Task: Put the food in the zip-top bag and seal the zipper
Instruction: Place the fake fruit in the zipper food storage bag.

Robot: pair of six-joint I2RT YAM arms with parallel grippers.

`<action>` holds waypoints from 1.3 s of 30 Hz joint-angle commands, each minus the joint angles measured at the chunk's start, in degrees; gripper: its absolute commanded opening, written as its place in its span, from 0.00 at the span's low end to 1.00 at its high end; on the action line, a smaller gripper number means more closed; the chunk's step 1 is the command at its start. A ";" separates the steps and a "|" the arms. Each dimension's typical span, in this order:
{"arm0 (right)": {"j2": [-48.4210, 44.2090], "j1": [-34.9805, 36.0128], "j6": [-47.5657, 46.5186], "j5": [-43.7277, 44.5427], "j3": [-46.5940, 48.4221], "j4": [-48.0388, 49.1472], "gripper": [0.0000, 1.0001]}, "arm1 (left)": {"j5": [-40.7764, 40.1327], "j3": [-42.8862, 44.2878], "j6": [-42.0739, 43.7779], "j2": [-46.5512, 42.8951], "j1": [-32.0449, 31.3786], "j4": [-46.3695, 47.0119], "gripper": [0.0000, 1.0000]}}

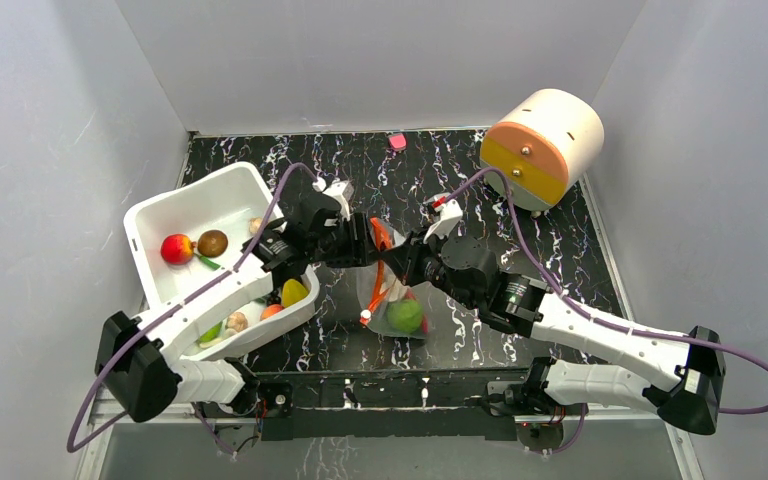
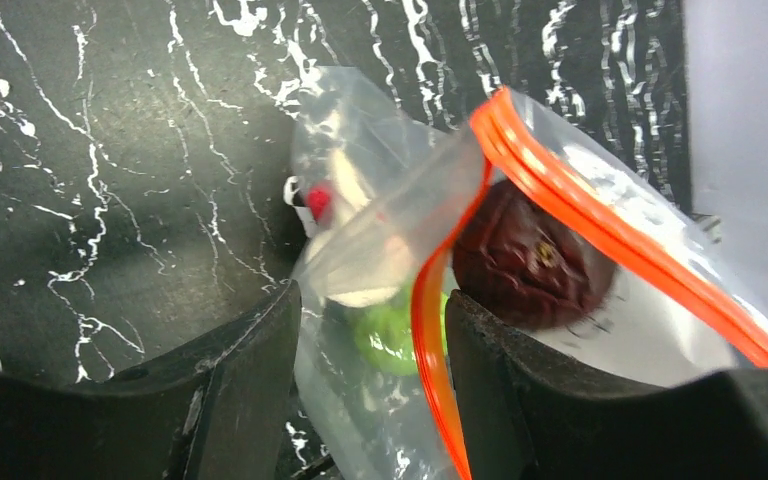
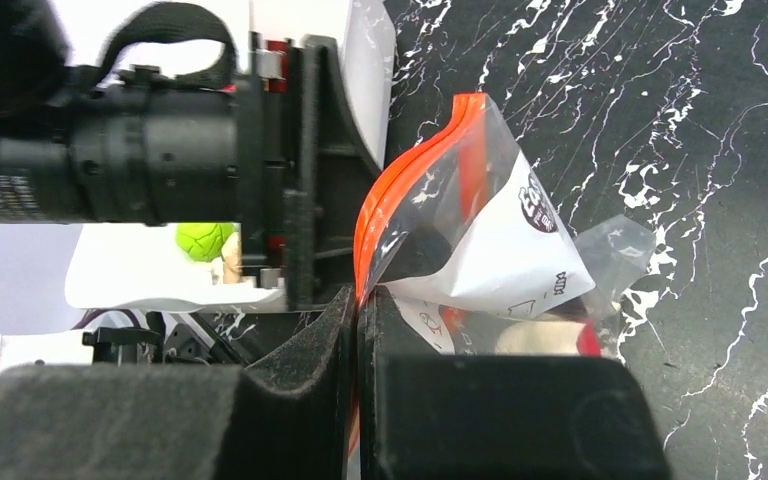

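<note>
Bag [image 1: 392, 300]: centre of worktop [image 1: 440, 160], mouth unsealed. Contents: green fruit [image 1: 405, 315], dark fruit [image 2: 525, 265] at mouth.
Right end effector [image 3: 358, 300]: clamped on zipper [image 3: 400, 190].
Left end effector [image 2: 370, 300]: half open, straddling mouth, gripping nothing.
Tub [image 1: 150, 215]: apple [image 1: 176, 248] and others outstanding.

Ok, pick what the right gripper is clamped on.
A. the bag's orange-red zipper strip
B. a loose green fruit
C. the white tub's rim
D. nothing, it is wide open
A: in the right wrist view the right gripper is shut on the orange-red zipper along the edge of the zip-top bag.
</note>
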 commanded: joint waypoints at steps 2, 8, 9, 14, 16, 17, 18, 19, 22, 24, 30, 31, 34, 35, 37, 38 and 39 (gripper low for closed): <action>-0.78 0.14 0.27 -0.63 0.92 4.87 0.00 | -4.85 2.83 3.37 3.67 -0.19 -3.70 0.52; -0.20 0.15 -0.23 -0.01 0.42 4.96 0.00 | -0.52 1.92 3.61 4.54 -0.18 0.21 0.54; 0.03 0.19 -0.27 0.12 0.24 4.93 0.00 | 0.53 1.60 3.42 3.96 -0.19 1.29 0.48; 0.53 0.19 -0.69 6.41 -0.06 1.11 0.00 | 1.26 3.27 3.51 -0.14 -0.18 -1.09 0.05; 0.46 0.11 -1.11 8.68 -0.07 -0.25 0.00 | 2.48 3.50 3.86 -2.51 -0.19 -1.25 0.00; 0.38 0.10 -1.32 9.26 -0.06 -0.67 0.00 | 3.63 3.17 3.82 -3.82 -0.19 -0.26 0.00; 0.29 0.11 -1.37 9.63 -0.06 -0.92 0.00 | 4.64 2.85 3.66 -4.94 -0.14 0.50 0.00; 0.20 0.11 -1.37 9.95 0.06 -1.08 0.00 | 5.45 2.47 3.42 -5.91 -0.18 1.11 0.00; 0.25 0.07 -1.37 10.75 0.49 -1.90 0.00 | 6.98 2.37 2.38 -7.98 -0.17 1.61 0.00; 0.48 0.02 -1.37 11.43 0.91 -2.72 0.00 | 8.20 2.32 2.02 -9.21 -0.18 2.60 0.00; 0.34 -0.22 -2.09 18.52 3.41 -8.39 0.00 | 13.11 0.48 1.75 -11.96 -0.19 7.71 0.00; -0.02 -0.35 -2.40 19.91 3.79 -9.44 0.00 | 13.72 0.03 1.66 -12.20 -0.19 8.50 0.00; -1.34 -0.70 -3.57 23.30 4.67 -11.89 0.00 | 15.67 -1.60 1.03 -13.35 -0.19 11.70 0.00; -1.65 -0.83 -3.72 24.22 5.06 -12.93 0.00 | 16.26 -2.12 0.79 -13.76 -0.18 12.82 0.00; -2.47 -1.12 -3.83 25.27 5.53 -14.61 0.00 | 17.05 -2.81 0.54 -14.28 -0.21 14.45 0.00; -3.11 -1.20 -3.83 25.41 5.63 -15.00 0.00 | 17.20 -3.02 0.41 -14.25 -0.13 14.79 0.00; -3.74 -1.21 -3.83 25.09 5.65 -15.01 0.00 | 17.52 -3.18 0.06 -14.06 -0.10 15.13 0.00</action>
